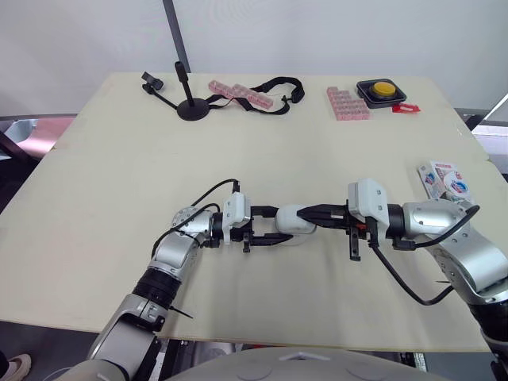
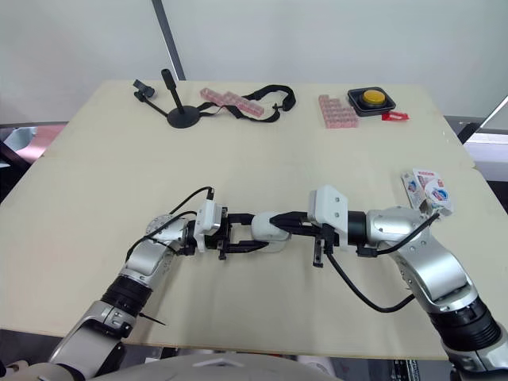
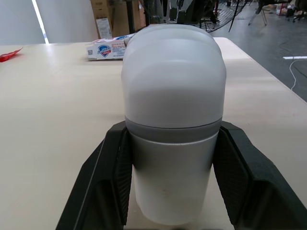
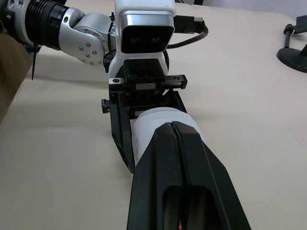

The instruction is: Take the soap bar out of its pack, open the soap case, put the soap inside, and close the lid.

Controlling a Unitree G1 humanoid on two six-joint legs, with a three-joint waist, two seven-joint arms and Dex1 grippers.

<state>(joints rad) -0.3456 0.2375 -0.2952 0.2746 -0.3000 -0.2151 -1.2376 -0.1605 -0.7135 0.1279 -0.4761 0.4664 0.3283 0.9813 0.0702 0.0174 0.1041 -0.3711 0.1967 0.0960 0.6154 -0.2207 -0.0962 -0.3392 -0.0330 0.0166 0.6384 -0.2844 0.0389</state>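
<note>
The white and grey soap case (image 1: 294,221) is held upright over the table's near middle, lid closed. My left gripper (image 1: 274,225) is shut on it, one black finger (image 3: 110,177) on each flank of its lower half. My right gripper (image 1: 306,213) comes from the opposite side with its fingers (image 4: 172,158) pressed together, resting over the case's (image 4: 151,125) rounded top. Nothing shows between them. The soap pack (image 1: 443,179), white with blue and red print, lies at the table's right edge, beyond my right arm.
At the back of the table stand a black stand (image 1: 190,107), a black strap (image 1: 278,86) with pink boxes (image 1: 236,93), another pink box (image 1: 347,103), a yellow button box (image 1: 379,90) and a red tag (image 1: 406,107). The table's front edge (image 1: 238,337) is close.
</note>
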